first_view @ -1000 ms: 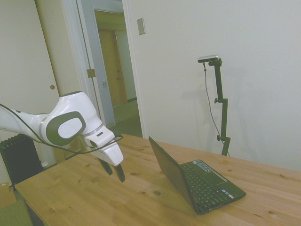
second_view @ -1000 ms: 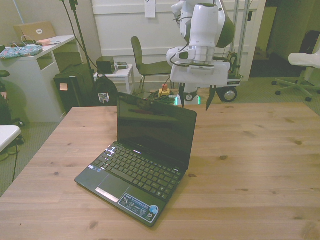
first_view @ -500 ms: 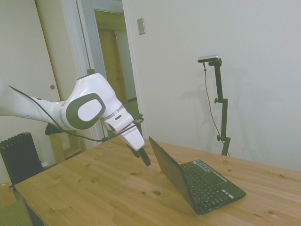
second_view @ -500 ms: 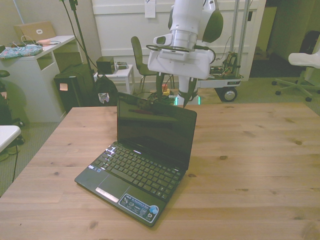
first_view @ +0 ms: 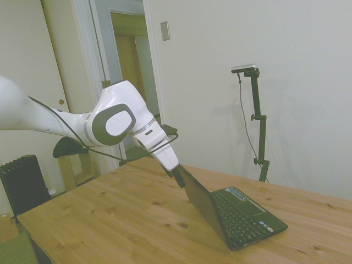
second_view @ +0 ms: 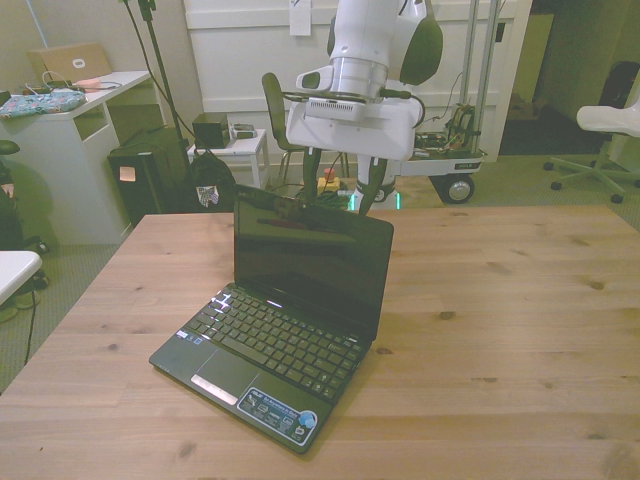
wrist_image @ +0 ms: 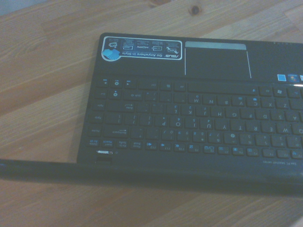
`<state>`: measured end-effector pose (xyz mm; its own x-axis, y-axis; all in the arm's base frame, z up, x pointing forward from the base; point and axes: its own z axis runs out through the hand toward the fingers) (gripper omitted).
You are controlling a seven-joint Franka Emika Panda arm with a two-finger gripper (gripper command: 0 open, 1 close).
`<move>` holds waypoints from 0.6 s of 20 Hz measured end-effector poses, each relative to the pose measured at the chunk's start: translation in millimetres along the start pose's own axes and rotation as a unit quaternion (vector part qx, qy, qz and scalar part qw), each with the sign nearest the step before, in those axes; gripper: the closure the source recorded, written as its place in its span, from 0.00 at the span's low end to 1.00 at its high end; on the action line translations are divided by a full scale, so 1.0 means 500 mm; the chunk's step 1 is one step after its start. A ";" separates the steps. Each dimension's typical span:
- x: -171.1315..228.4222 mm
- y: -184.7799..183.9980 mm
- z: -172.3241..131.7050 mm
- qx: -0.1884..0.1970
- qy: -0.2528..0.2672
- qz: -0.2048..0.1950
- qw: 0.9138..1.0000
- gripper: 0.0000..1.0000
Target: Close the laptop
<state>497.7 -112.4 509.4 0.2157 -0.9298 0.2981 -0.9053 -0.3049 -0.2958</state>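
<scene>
Lighting: even indoor light with a yellow-green cast in all three views; moderately bright, no hard highlights.
Shadows: soft. In the side view a faint shadow falls on the wooden table (first_view: 110,220) beside the laptop (first_view: 231,212); the pale right wall carries a dim grey shadow.
Glare: the dark screen in the front view reflects faintly near its top edge.
Focus: side and front views slightly soft and grainy. Wrist view soft; keyboard (wrist_image: 199,125) legends partly legible, the nearest dark edge blurred.

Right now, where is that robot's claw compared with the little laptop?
In the side view, the gripper sits at the top rear edge of the open laptop lid, behind the screen.
</scene>
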 end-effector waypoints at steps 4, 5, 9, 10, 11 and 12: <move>0.013 0.002 -0.004 0.001 0.002 0.006 1.000 1.00; 0.017 0.003 -0.005 0.001 0.002 0.008 1.000 1.00; 0.030 0.011 -0.003 0.000 0.002 0.016 1.000 1.00; 0.033 0.013 -0.003 0.000 0.002 0.018 1.000 1.00; 0.035 0.014 -0.003 0.000 0.002 0.019 1.000 1.00; 0.037 0.015 -0.003 0.000 0.002 0.020 1.000 1.00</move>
<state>494.4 -131.5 514.1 0.1776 -0.9402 0.2905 -0.9135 -0.2673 -0.3068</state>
